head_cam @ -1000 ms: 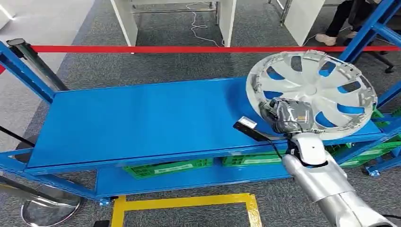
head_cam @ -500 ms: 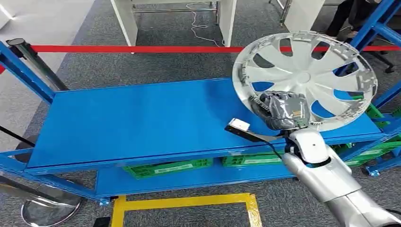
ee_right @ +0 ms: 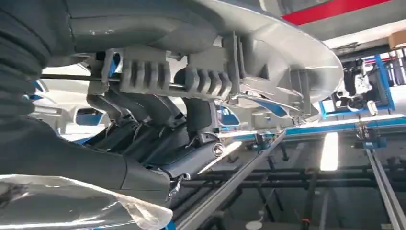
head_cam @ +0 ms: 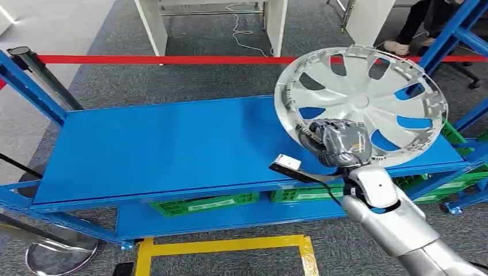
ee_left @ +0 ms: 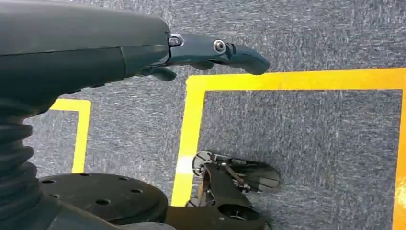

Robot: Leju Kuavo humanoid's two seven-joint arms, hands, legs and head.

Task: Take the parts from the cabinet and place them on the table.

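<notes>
Item: hubcap (head_cam: pixel 368 103), silver, spoked. Location: raised over the 3 o'clock end of the blue shelf (head_cam: pixel 172 149), clear of it.
Holder: right hand (head_cam: pixel 339 142), fingers clamped on the rim at 7 o'clock.
Left hand (ee_left: pixel 210 50): hangs over the floor, fingers extended, empty.
Risk: one-edge grip; the disc may pivot, slip, or clip the blue post (head_cam: pixel 446 34).
Orientation: round, no long axis; inner face tilted toward the camera.
</notes>
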